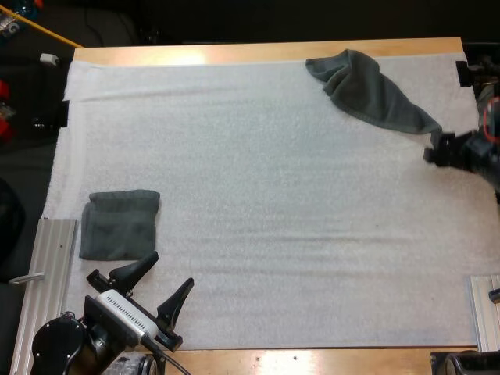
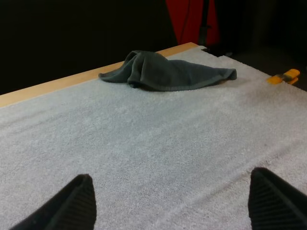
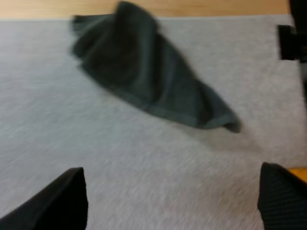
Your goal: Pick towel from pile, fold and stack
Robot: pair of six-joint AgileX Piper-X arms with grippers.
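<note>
The folded towel (image 1: 119, 225) is lying on the mat (image 1: 273, 234) well below the left gripper (image 1: 168, 270), off its left finger. The crumpled towel (image 1: 367, 90) is lying just ahead of the right gripper (image 1: 436, 150), well apart from the left gripper.

Even light on the mat (image 1: 273, 234), soft shadow beside the crumpled towel (image 3: 144, 76), glare on the table (image 1: 187, 55)

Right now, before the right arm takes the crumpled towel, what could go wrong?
1. The open right gripper faces the thin tail of the crumpled towel; pinching only that may drag the towel instead of lifting it.
2. The open left gripper is held high above the mat; lowering it onto the folded towel could nudge it.
</note>
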